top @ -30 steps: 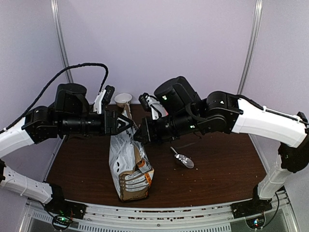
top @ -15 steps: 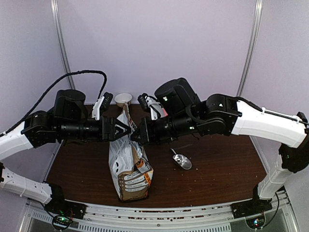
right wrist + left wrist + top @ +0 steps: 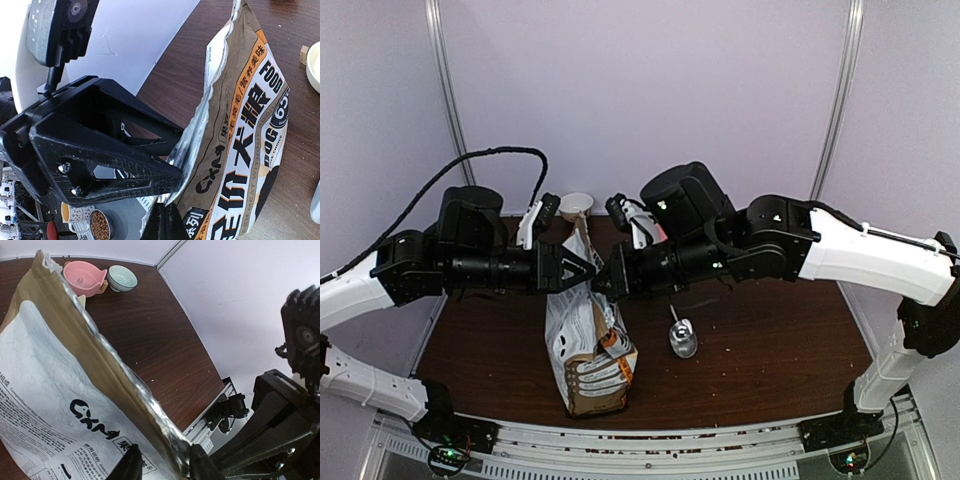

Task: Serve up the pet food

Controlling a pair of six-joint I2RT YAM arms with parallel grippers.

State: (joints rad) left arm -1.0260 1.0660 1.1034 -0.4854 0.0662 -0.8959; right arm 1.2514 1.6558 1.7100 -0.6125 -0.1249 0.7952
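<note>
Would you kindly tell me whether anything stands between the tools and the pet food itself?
Yes: the bag. No pet food shows at its mouth, so its walls stand between. The right tool is pinched on the rim; the left tool straddles it. The scoop hangs beneath the right arm.

This is a robot lab booth: lilac walls (image 3: 650, 90), metal posts (image 3: 841, 90), brown table (image 3: 775, 350), rail (image 3: 650, 447) along its near edge.
</note>
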